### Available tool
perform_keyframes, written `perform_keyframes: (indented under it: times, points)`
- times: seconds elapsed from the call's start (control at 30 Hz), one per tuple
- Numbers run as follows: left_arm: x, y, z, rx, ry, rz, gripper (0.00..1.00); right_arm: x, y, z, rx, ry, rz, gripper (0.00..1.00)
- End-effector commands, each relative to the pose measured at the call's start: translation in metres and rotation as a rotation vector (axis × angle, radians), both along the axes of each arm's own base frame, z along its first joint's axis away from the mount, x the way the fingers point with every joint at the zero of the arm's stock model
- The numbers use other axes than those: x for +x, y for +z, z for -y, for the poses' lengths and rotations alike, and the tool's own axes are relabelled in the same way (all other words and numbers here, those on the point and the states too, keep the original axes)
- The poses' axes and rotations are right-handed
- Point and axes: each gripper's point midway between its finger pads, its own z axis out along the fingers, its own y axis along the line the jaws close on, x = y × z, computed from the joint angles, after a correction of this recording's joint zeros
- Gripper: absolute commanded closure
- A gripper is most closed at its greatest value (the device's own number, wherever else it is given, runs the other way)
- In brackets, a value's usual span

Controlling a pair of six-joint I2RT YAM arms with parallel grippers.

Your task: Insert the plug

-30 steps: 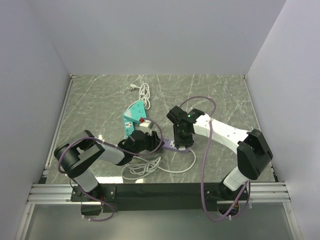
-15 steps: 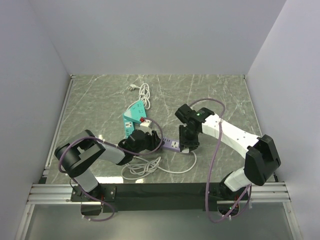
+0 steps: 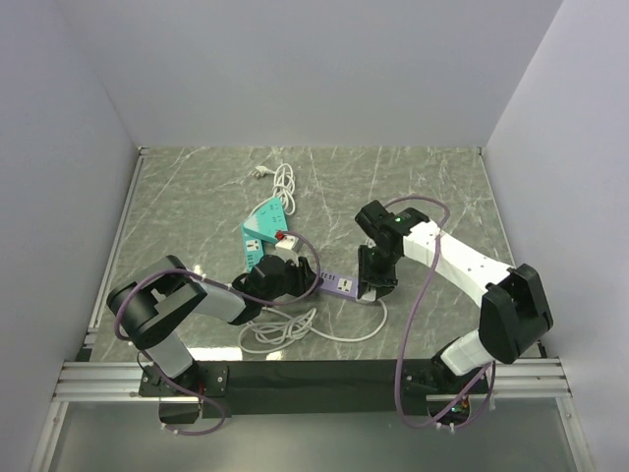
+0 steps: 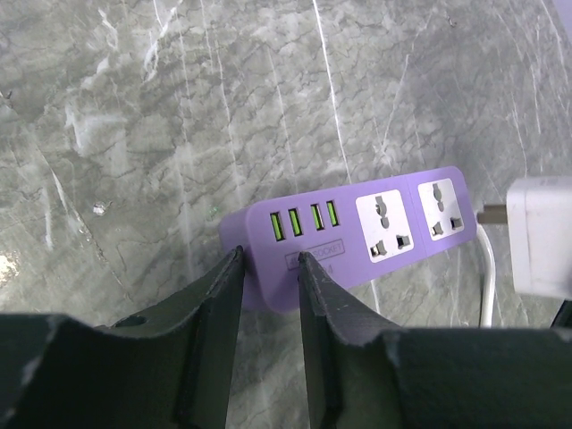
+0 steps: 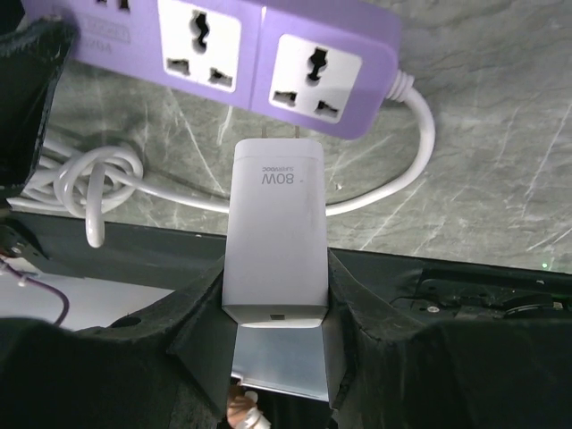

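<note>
The plug (image 5: pixel 273 232) is a white block marked 80W, and no cable shows on it. My right gripper (image 5: pixel 273 273) is shut on its sides. Its prongs point at the side edge of the purple power strip (image 5: pixel 232 45), just short of the right-hand socket. In the top view the right gripper (image 3: pixel 378 280) stands over the strip's right end (image 3: pixel 339 285). My left gripper (image 4: pixel 268 259) is shut on the strip's USB end (image 4: pixel 357 232), and the plug (image 4: pixel 541 232) shows at the right edge there. In the top view the left gripper (image 3: pixel 305 278) sits at the strip's left end.
A teal power strip (image 3: pixel 260 228) lies behind the left gripper, with a small red-and-white cube adapter (image 3: pixel 286 248) beside it. A coiled white cable (image 3: pixel 280 329) lies in front of the strip. Another white cable (image 3: pixel 283 182) lies at the back.
My right arm has moved slightly to the right along the purple strip with the plug, near its right end. The left arm has not moved.
</note>
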Motion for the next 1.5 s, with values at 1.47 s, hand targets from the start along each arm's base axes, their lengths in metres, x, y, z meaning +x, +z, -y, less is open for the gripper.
perform_keyframes:
  times: [1.47]
  points:
    - [-0.138, 0.184, -0.014, -0.428, -0.642, 0.535, 0.30, -0.077, 0.120, -0.065, 0.676, 0.842, 0.313, 1.00]
